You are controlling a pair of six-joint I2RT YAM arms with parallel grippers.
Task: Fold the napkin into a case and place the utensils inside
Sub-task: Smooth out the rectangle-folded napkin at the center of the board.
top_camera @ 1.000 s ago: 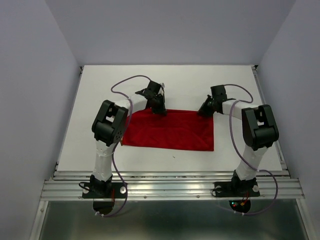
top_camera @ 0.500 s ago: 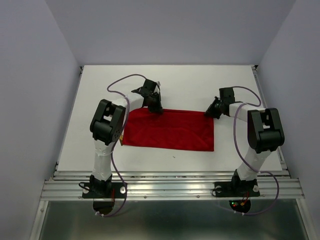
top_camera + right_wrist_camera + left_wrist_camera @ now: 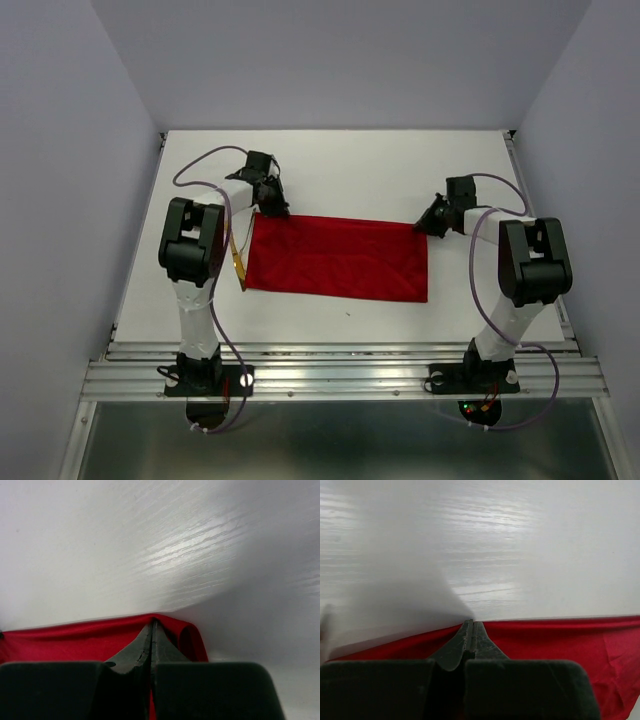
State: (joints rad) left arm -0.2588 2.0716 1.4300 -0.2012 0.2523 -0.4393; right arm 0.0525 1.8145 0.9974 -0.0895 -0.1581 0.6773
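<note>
Napkin lies flat, not yet a case; both jaws shut at its far corners, knife lying outside.

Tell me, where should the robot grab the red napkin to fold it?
At its two far corners, coming down from above. The napkin lies flat on the table, so its thin edge and corners are the parts that jaws can nip and lift. The left gripper and right gripper sit there now, jaws shut on the cloth.
</note>
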